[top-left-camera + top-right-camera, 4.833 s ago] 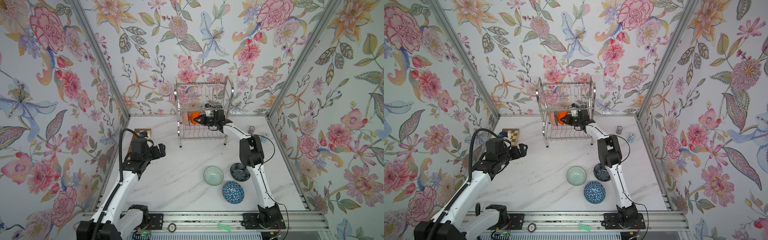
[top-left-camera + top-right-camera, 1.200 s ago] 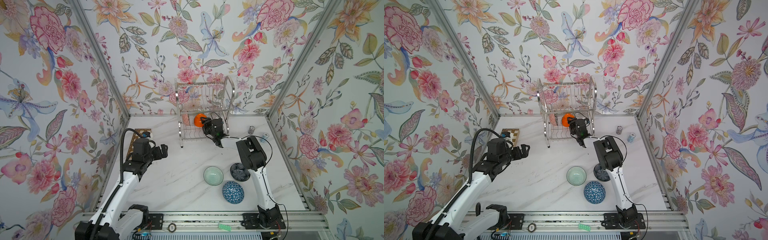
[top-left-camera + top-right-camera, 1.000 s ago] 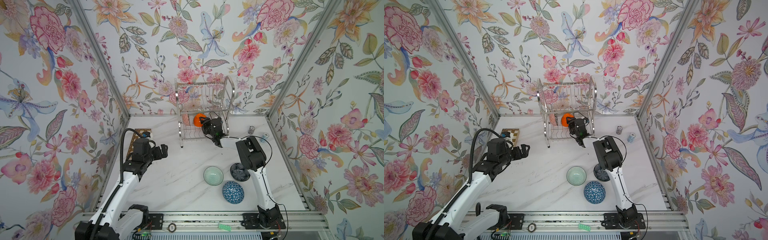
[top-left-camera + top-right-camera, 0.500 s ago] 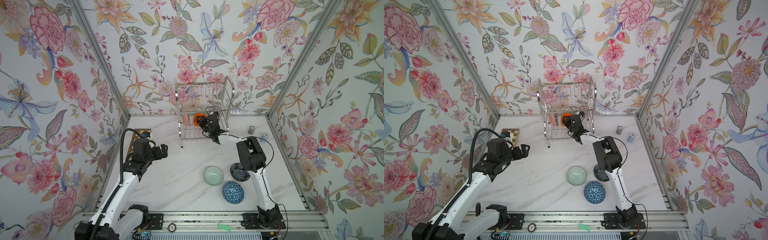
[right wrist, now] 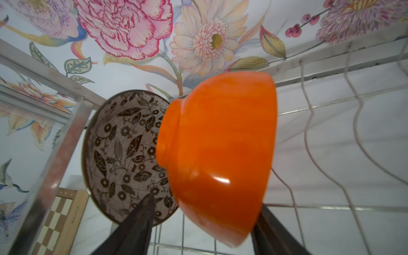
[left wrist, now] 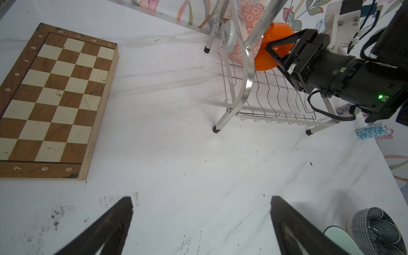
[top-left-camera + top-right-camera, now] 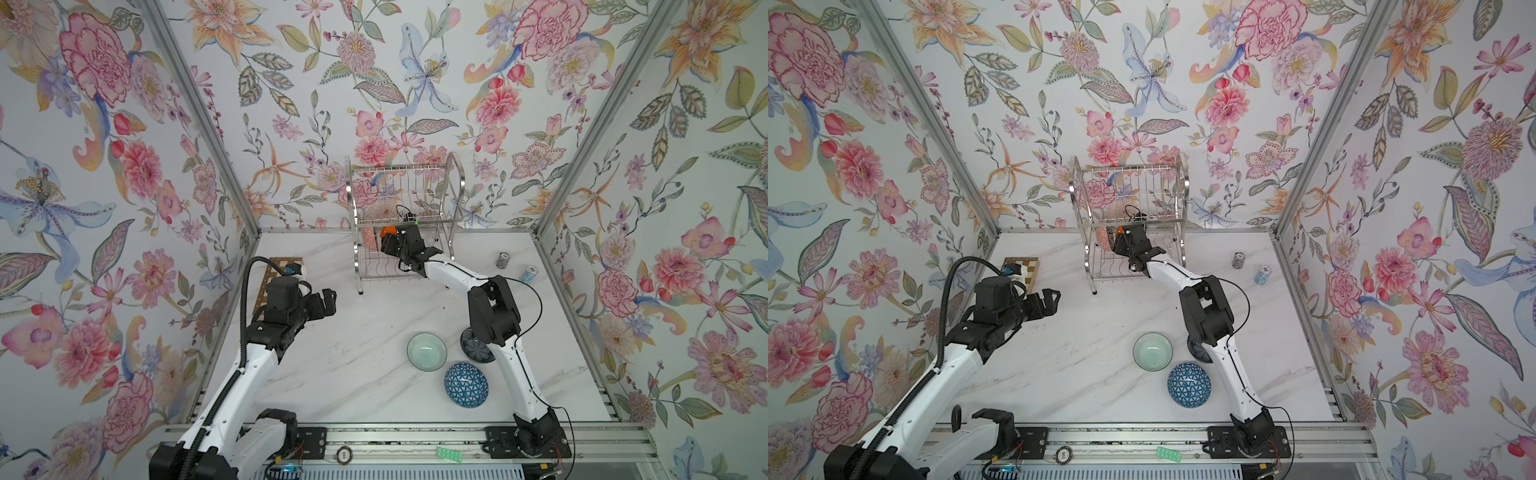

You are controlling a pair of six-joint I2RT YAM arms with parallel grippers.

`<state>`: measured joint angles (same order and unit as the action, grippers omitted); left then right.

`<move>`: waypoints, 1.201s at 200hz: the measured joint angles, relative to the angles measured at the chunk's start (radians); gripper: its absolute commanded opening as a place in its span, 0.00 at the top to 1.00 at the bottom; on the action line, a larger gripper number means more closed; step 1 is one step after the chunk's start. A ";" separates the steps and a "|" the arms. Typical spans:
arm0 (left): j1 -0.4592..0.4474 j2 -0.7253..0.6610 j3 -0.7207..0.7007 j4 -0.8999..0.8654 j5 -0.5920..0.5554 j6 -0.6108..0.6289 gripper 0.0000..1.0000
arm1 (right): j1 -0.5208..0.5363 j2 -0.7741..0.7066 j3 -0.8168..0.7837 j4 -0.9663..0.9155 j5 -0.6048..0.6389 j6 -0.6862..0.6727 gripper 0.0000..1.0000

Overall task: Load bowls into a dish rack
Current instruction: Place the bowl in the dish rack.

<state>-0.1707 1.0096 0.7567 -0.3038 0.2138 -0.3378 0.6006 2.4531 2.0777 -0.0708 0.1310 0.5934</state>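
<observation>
Both top views looked down from high above the front, sharing table (image 7: 353,374) and rack (image 7: 399,183). The left wrist view, low over the table, faced the rack at upper right; the right wrist view, very near, shared its orange bowl (image 5: 220,143).

White left arm (image 7: 259,365) with ribbed black hose (image 7: 244,307), white right arm (image 7: 517,370) with thin black cable (image 7: 539,303), green wrist light (image 6: 380,96), black left gripper (image 6: 201,205).

You had five bowls: orange bowl (image 5: 220,154), floral bowl (image 5: 123,150), mint bowl (image 7: 427,351), navy bowl (image 7: 473,351), blue-triangle bowl (image 7: 466,384). Two stood in the one dish rack (image 7: 395,168), three on the worktop (image 7: 353,374). There were two cylinders, dark cylinder (image 7: 503,260) and blue cylinder (image 7: 529,274), and one chessboard (image 6: 55,99).
</observation>
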 measured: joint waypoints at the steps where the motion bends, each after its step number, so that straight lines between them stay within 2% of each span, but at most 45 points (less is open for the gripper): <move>1: 0.000 0.000 0.000 0.000 0.000 0.000 0.01 | 0.001 0.002 0.002 -0.002 0.002 -0.005 0.31; 67: -0.001 0.000 0.000 0.002 0.000 0.000 0.01 | 0.023 0.013 0.010 -0.090 0.074 -0.144 0.30; 130: -0.006 0.000 0.000 0.002 0.000 0.000 0.01 | 0.028 0.013 0.010 -0.093 0.096 -0.217 0.11; 150: -0.006 0.000 0.000 0.002 0.000 0.000 0.01 | 0.029 0.010 0.000 -0.080 0.087 -0.225 0.09; 176: -0.006 0.000 0.000 0.002 0.000 0.000 0.01 | 0.029 -0.020 -0.082 -0.034 0.068 -0.232 0.05; 240: -0.006 0.000 0.000 0.002 0.000 0.004 0.01 | 0.058 -0.145 -0.334 0.141 0.055 -0.246 0.04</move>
<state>-0.1764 1.0096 0.7567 -0.3019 0.2134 -0.3340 0.6582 2.3081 1.7439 0.0704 0.1856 0.3470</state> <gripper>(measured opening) 0.990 0.960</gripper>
